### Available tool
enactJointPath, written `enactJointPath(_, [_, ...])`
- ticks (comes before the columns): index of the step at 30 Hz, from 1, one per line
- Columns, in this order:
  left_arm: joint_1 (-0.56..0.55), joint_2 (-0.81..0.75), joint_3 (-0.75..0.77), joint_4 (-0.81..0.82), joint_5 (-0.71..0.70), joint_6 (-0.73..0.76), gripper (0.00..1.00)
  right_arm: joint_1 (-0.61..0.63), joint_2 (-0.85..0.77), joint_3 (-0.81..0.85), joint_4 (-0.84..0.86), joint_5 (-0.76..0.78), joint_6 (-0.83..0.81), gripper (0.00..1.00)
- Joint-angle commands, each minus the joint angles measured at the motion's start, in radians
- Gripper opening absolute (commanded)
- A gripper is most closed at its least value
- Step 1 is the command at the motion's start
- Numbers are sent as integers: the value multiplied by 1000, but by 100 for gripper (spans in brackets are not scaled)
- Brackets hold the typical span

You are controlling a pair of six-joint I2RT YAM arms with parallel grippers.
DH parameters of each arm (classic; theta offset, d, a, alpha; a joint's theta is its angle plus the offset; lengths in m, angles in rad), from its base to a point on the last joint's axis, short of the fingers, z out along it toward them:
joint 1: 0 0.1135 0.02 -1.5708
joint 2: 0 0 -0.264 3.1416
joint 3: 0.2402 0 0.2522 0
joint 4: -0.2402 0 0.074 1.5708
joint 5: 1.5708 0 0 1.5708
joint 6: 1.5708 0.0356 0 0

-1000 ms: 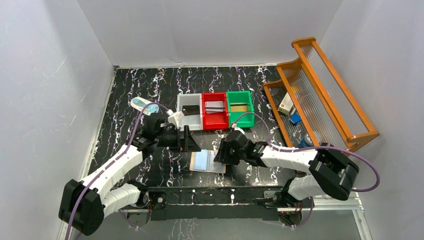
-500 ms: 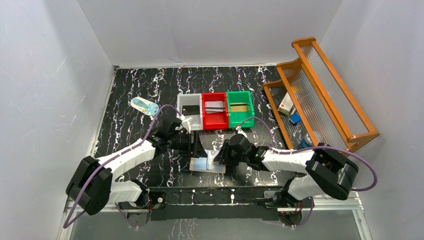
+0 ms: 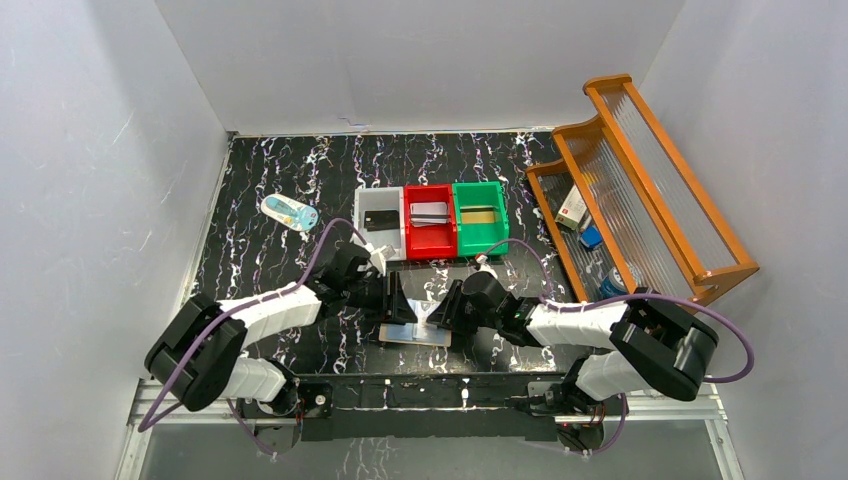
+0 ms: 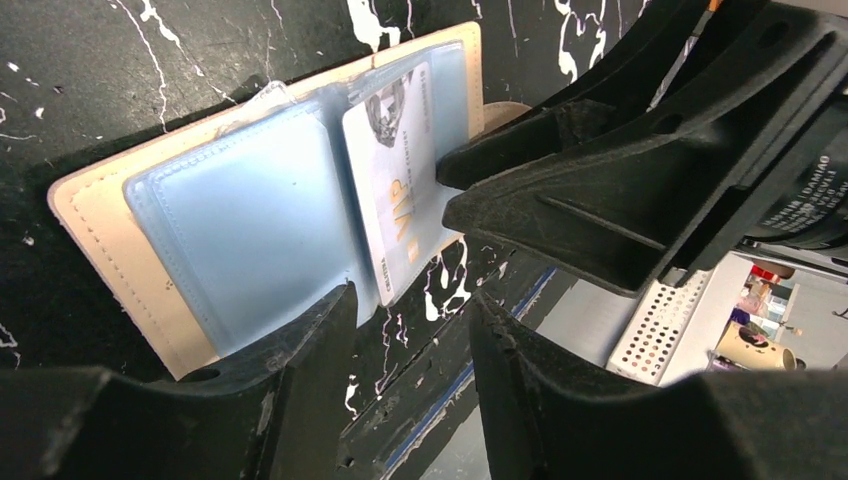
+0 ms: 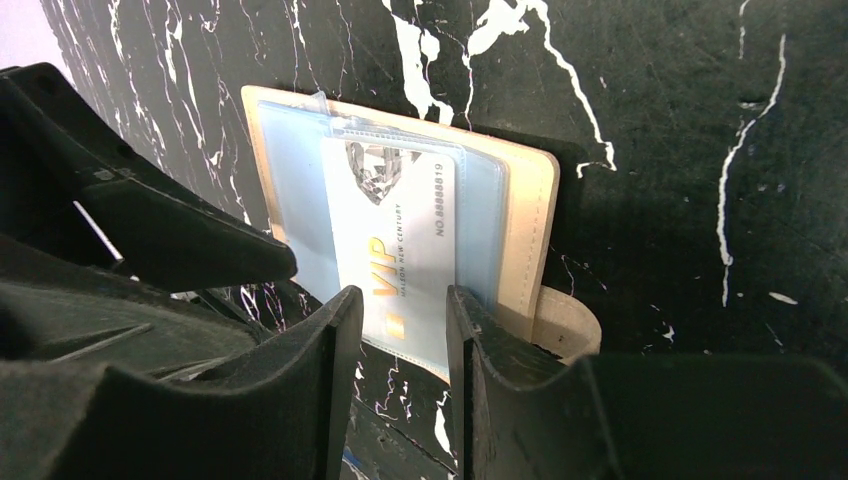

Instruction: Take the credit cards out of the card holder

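Note:
The beige card holder (image 3: 432,340) lies open and flat on the black marbled table, near its front edge. Its pale blue pockets (image 4: 250,220) face up. A silvery-white credit card (image 5: 400,235) marked VIP sticks partway out of one pocket (image 4: 395,200). My left gripper (image 4: 410,335) hangs low over the holder's near edge, jaws apart with only table between them. From the opposite side, my right gripper (image 5: 395,340) is open, and the card's free end shows in the gap between its fingers. In the top view the left gripper (image 3: 397,299) and right gripper (image 3: 449,306) face each other over the holder.
Behind the holder stand a white bin (image 3: 374,243), a red bin (image 3: 429,243) and a green bin (image 3: 478,238), each with a card in it. A wooden rack (image 3: 640,190) with small boxes fills the right side. A small blue-white object (image 3: 288,212) lies at the left.
My left arm came down from beside the white bin to the holder, and its jaws narrowed. My right gripper edged closer over the card's end and closed slightly.

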Motion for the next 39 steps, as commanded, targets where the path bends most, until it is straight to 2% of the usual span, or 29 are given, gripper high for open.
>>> enactJointPath(1, [-11,24,-25,88,3,-34,42,4,35,-39,-103,29,-7,45])
enactJointPath(8, [-16,66,-50,116,-21,-41,40,5,22,-47,-94,33,-3,46])
enactJointPath(16, [-33,170,-81,301,37,-120,19,3,38,-57,-69,17,-6,46])
enactJointPath(18, [-34,158,-80,281,31,-116,10,4,36,-59,-78,22,-5,46])
enactJointPath(26, [-34,74,-43,95,-55,-33,6,4,36,-57,-101,40,1,47])
enactJointPath(33, [-34,48,-35,67,-62,-22,8,4,40,-54,-106,41,0,47])
enactJointPath(36, [-34,47,-20,69,-49,-26,28,4,40,-52,-105,39,-2,47])
enactJointPath(39, [-34,46,-4,72,-51,-33,38,4,40,-54,-105,38,-2,47])
